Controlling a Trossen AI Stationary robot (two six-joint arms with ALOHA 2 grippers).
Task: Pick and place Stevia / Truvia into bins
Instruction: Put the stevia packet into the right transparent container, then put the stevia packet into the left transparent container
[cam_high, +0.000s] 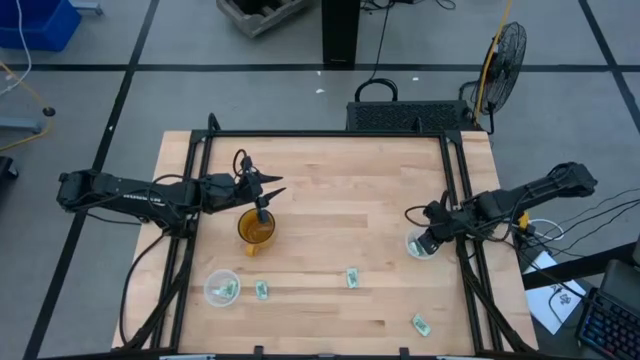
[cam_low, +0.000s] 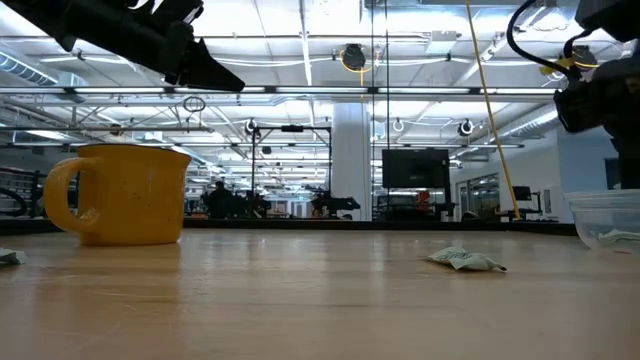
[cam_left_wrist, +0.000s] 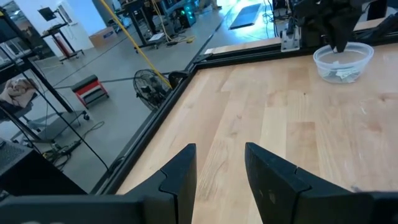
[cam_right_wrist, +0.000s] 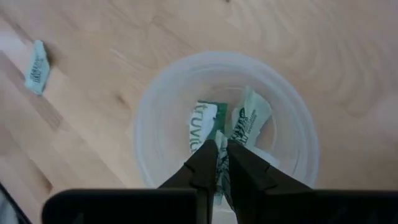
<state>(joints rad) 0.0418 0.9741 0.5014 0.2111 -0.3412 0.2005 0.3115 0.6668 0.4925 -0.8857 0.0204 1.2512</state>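
While the left pincer (cam_high: 268, 187) hung with fingers apart above the amber cup (cam_high: 256, 227), one clear bin (cam_high: 221, 289) sat at seven o'clock holding a sachet. Loose sachets (cam_high: 352, 277) lay along the wooden table (cam_high: 340, 190). At three o'clock, the right pincer (cam_right_wrist: 221, 163) clamped a sachet (cam_right_wrist: 221, 158) over the other bin (cam_right_wrist: 155, 124), beside one reading "Truvia" (cam_right_wrist: 202, 127).

This is a large industrial robotics lab or workshop. A pale butcher-block wooden table (cam_high: 330, 210) sits in a black metal frame (cam_high: 300, 135) on grey concrete floor marked with dark tape lines. Beyond it hang exposed steel ceiling trusses (cam_low: 300, 95) with strip lights, a dark wall monitor (cam_low: 415, 168), a round black pedestal fan (cam_high: 505, 50), and trailing cables.
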